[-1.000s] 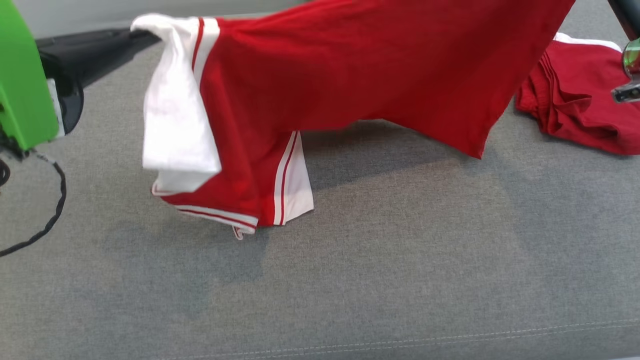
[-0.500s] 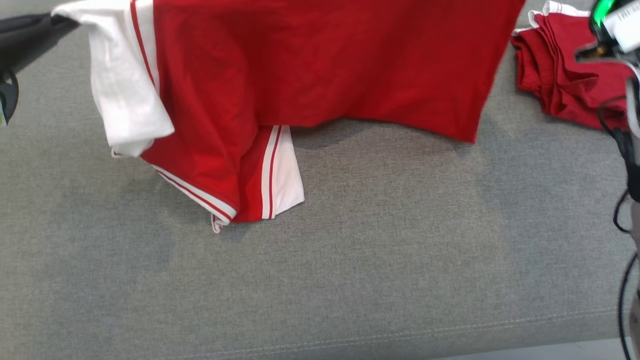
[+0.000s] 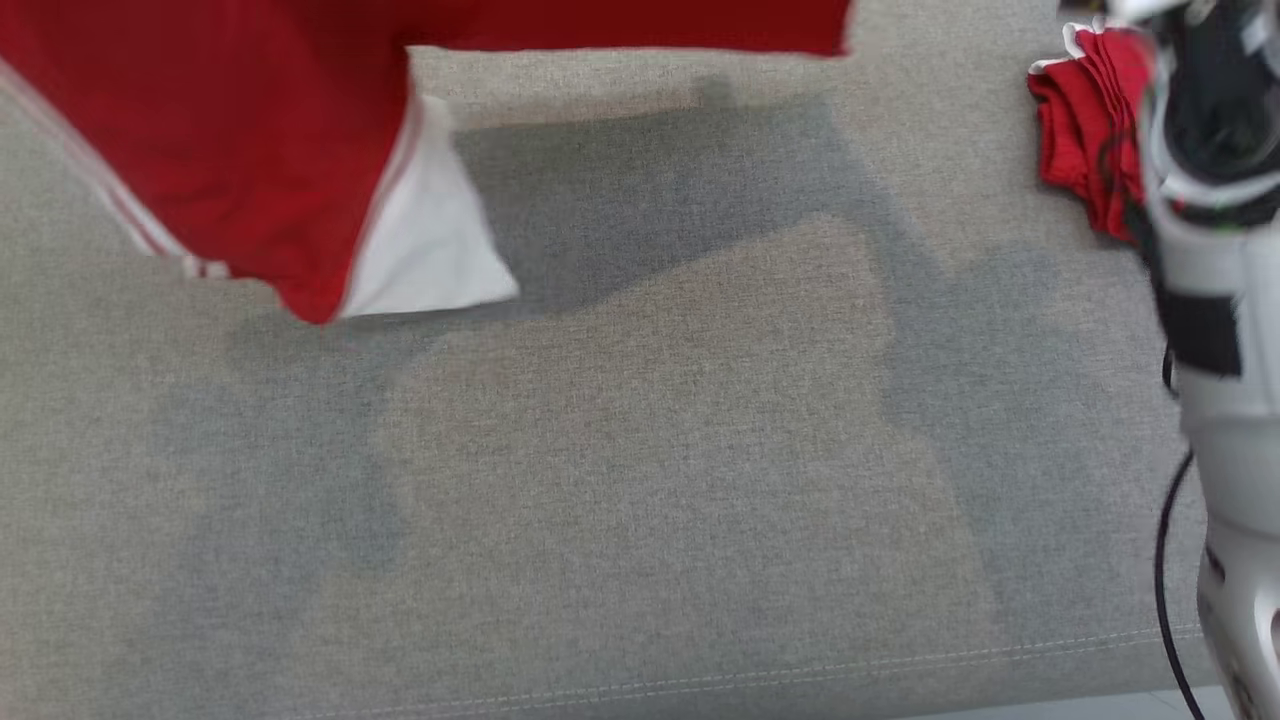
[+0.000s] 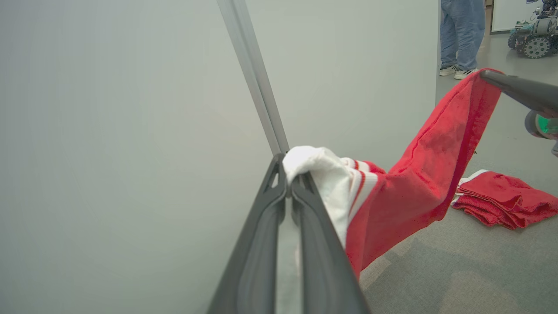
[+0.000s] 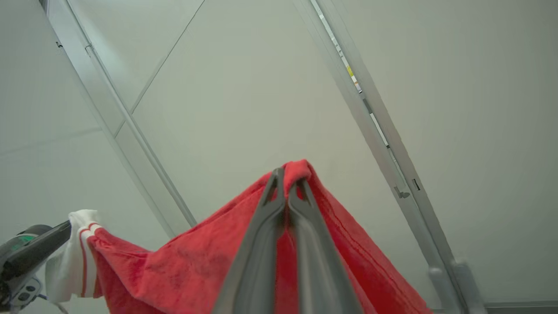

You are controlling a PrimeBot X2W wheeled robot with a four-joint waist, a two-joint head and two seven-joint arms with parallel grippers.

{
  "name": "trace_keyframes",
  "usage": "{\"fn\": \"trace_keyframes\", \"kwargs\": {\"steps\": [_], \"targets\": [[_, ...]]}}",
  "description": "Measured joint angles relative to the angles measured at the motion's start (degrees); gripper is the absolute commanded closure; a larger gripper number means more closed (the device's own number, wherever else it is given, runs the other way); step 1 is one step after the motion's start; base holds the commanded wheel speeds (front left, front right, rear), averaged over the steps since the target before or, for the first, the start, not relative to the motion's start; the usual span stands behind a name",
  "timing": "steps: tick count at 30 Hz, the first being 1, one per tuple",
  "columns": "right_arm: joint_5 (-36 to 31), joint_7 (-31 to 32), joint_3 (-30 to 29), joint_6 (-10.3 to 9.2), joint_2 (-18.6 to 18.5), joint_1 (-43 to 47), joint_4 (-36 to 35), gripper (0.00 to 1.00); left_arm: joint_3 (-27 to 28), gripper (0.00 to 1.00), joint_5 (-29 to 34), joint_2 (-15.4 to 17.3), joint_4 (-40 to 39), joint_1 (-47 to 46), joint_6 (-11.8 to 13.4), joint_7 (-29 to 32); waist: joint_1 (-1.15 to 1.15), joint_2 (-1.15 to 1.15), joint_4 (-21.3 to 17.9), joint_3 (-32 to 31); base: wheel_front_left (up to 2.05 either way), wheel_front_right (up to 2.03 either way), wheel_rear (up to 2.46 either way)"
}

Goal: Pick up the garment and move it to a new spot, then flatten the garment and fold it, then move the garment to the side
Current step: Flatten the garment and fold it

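The garment [image 3: 230,130], red with a white sleeve and striped trim, hangs in the air over the grey cushioned surface [image 3: 640,480], and its lower corner dangles at the upper left of the head view. My left gripper [image 4: 288,172] is shut on the bunched white sleeve. My right gripper [image 5: 288,176] is shut on a red edge of the garment [image 5: 192,270]. The cloth [image 4: 414,183] stretches between the two grippers, sagging in the middle. Both grippers are held high in front of a pale wall.
A folded red pile [image 3: 1085,130] lies at the back right of the surface, also in the left wrist view [image 4: 505,198]. My pale right forearm [image 3: 1220,330] stands along the right edge. A person's legs [image 4: 462,35] are far behind.
The garment has gone up and to the left in the head view, so only its lower part stays in frame. My right forearm has come further in at the right edge.
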Motion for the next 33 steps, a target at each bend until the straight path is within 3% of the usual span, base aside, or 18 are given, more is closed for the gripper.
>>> {"fn": "trace_keyframes", "kwargs": {"steps": [3, 6, 11, 16, 18, 23, 28, 29, 30, 32, 33], "targets": [[-1.22, 0.74, 2.44, 0.94, -1.59, 7.14, -0.74, 1.00, -0.57, 1.00, -1.76, -0.86, -1.15, 7.09, 0.13, -0.62, 0.00, 0.00, 0.02, -0.43, 0.00, 0.00, 0.00], [-0.90, 2.93, 4.23, 1.22, -3.56, 17.25, -1.56, 1.00, -1.49, 1.00, -5.97, -3.23, -1.77, 18.56, 2.35, -0.64, 0.00, 0.00, 0.22, -0.86, 0.00, 0.00, 0.00], [1.65, 3.60, 1.83, -1.43, -5.87, 32.86, -2.97, 1.00, -3.00, 1.00, -10.72, -7.97, -2.57, 38.78, 7.76, -2.50, 0.00, 0.00, 1.38, -1.40, 0.00, 0.00, 0.00], [2.74, 2.99, 0.13, -2.45, -5.89, 41.05, -5.80, 1.00, -7.76, 1.00, -9.66, -7.88, -2.79, 54.54, 9.58, -4.19, 0.00, 0.00, 1.82, -1.25, 0.00, 0.00, 0.00], [2.99, 3.14, 0.76, -2.44, -6.84, 45.33, -6.45, 1.00, -11.25, 1.00, -9.64, -9.81, -2.47, 60.90, 9.59, -6.15, 0.00, 0.00, 1.94, -0.87, 0.00, 0.00, 0.00], [-0.14, 6.02, 4.70, -2.40, -11.88, 52.16, -4.75, 1.00, -14.89, 1.00, -8.68, -13.21, 1.22, 64.25, 9.06, -10.11, 0.00, 0.00, 2.47, -0.13, 0.00, 0.00, 0.00], [-8.03, 7.12, 7.53, -2.36, -17.81, 53.77, -2.67, 1.00, -16.27, 1.00, -6.97, -15.06, 4.79, 64.35, 8.50, -13.32, 0.00, 0.00, 3.03, 0.44, 0.00, 0.00, 0.00], [-8.03, 7.12, 7.53, -2.36, -17.81, 53.77, -2.67, 1.00, -16.27, 0.95, -6.97, -15.06, 4.79, 64.35, 8.50, -13.32, 0.00, 0.00, 3.03, 0.44, 0.00, 0.00, 0.00], [-9.07, 7.06, 7.61, -2.36, -18.20, 53.73, -2.64, 1.00, -16.23, 0.74, -6.56, -15.27, 5.89, 64.39, 8.50, -14.27, 0.00, 0.00, 3.07, 0.60, 0.00, 0.00, 0.00], [-9.94, 6.79, 7.80, -2.37, -18.31, 53.64, -2.61, 1.00, -15.88, 0.62, -6.26, -15.59, 6.67, 64.38, 8.50, -15.71, 0.00, 0.00, 3.08, 0.68, 0.00, 0.00, 0.00], [-10.51, 6.61, 7.91, -2.38, -18.46, 53.49, -2.59, 0.82, -15.72, 0.57, -5.90, -15.61, 7.01, 64.38, 8.49, -16.26, 0.00, 0.00, 3.08, 0.70, 0.00, 0.00, 0.00]]}}
